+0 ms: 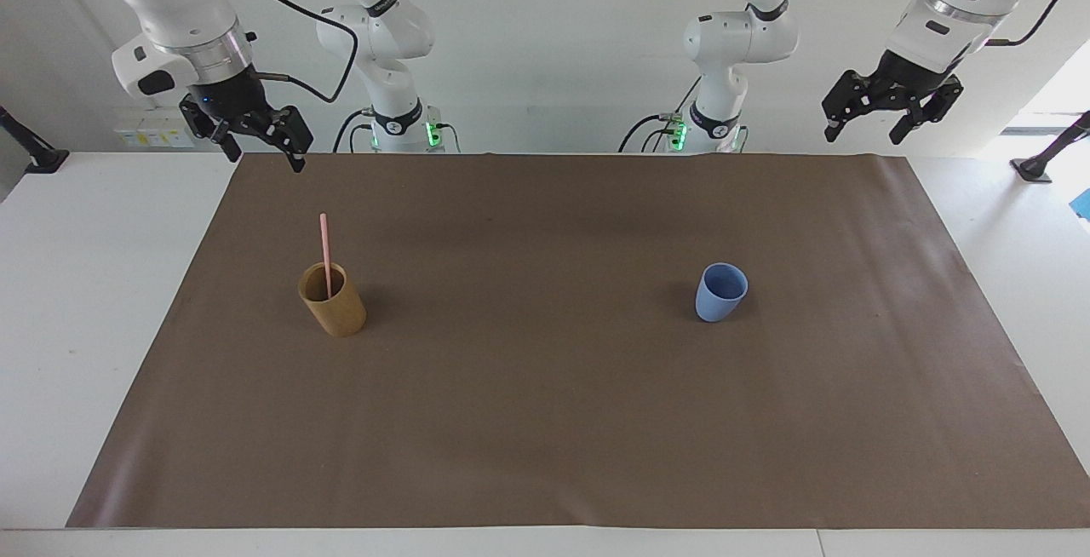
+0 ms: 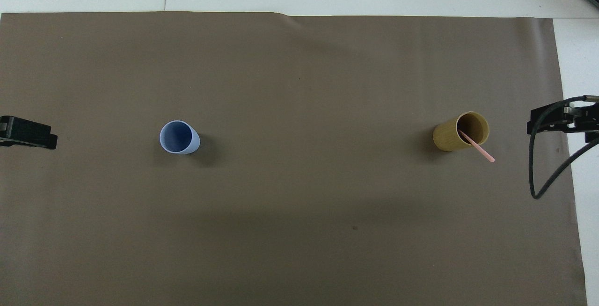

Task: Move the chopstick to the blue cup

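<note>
Both arms waited, raised at their own ends of the table, with nothing in either pincer. The right gripper (image 1: 260, 146) hung from a wrist bent downward over the edge of the brown mat (image 1: 545, 421) at the right arm's end, its two fingers spread apart and pointing straight down. In the overhead view only a part of it showed at the frame's edge (image 2: 564, 119), with a black cable looping below it. The left gripper (image 1: 877, 124) hung high above the left arm's end of the table, pointing straight down, its fingers likewise parted and empty; the overhead view caught only its dark tip (image 2: 28, 133) at the mat's margin.

The chopstick (image 1: 325, 252) stood in the tan cup (image 1: 334, 301), its lower end inside and its upper part leaning on the rim and rising well clear of it. The cup sat on the mat toward the right arm's end, and the right gripper was well apart from the stick, up in the air and not touching it.

The blue cup (image 1: 720, 291) stood upright and empty on the mat toward the left arm's end, well apart from the tan cup and about level with it. The left gripper was well apart from it too.
</note>
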`<state>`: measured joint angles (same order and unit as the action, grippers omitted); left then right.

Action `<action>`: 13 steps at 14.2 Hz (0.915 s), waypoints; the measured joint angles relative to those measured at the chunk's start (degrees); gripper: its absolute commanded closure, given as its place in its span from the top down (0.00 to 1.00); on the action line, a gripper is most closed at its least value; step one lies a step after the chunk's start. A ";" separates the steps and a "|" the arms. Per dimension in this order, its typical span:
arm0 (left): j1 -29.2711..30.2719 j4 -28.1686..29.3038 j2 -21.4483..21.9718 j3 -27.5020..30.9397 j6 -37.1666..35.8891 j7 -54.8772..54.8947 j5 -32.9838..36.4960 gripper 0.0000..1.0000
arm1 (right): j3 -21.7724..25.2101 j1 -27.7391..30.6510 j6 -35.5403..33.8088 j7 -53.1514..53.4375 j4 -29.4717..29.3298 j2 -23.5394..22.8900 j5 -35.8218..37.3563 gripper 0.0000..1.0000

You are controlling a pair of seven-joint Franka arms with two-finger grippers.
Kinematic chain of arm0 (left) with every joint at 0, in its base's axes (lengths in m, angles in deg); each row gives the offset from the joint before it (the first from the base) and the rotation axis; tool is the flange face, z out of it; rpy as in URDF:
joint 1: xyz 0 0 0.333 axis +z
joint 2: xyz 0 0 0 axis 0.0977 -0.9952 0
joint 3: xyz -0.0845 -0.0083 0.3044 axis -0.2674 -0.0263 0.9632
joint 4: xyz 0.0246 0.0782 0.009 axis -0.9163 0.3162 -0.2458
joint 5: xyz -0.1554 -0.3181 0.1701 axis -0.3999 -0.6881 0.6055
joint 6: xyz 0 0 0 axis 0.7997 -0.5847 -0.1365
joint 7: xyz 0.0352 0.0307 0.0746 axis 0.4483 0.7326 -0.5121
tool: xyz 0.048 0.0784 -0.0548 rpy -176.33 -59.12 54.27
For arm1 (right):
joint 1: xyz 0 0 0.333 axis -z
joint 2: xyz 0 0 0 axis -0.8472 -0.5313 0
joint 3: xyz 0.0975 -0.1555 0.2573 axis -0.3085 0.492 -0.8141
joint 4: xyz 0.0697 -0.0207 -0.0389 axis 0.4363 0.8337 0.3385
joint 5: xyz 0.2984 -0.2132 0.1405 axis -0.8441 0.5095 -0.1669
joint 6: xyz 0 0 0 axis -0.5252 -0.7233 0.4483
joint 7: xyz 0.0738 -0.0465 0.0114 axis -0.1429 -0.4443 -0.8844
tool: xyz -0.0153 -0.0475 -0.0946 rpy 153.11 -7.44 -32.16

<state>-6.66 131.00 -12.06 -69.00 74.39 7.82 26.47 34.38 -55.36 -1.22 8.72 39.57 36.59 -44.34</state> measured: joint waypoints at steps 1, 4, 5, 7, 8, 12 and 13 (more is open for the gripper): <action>0.00 0.00 0.00 0.00 0.00 0.00 0.00 1.00 | -0.03 -0.01 0.00 0.00 -0.03 -0.03 -0.01 1.00; 0.00 0.00 0.00 0.00 0.00 0.00 0.00 1.00 | -0.04 0.01 0.00 0.00 -0.15 -0.03 -0.04 1.00; 0.00 0.00 0.00 0.00 0.00 0.00 0.00 1.00 | -0.04 0.01 0.00 0.00 -0.18 -0.03 -0.05 1.00; 0.00 0.00 0.00 0.00 0.00 0.00 0.00 1.00 | -0.05 0.01 0.00 0.00 -0.20 -0.03 -0.05 1.00; 0.00 0.00 0.00 0.00 0.00 0.00 0.00 1.00 | -0.04 0.02 0.00 0.00 -0.20 -0.03 -0.05 1.00; 0.00 0.00 0.00 0.00 0.00 0.00 0.00 1.00 | 0.52 0.20 0.00 0.00 -0.21 -0.03 -0.05 1.00; 0.00 0.00 0.00 0.00 0.00 0.00 0.00 1.00 | 0.65 0.32 0.00 0.00 -0.21 -0.03 -0.05 1.00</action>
<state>-6.66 131.00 -12.06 -69.00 74.38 7.82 26.47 35.04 -55.03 -1.22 8.72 39.36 36.56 -44.39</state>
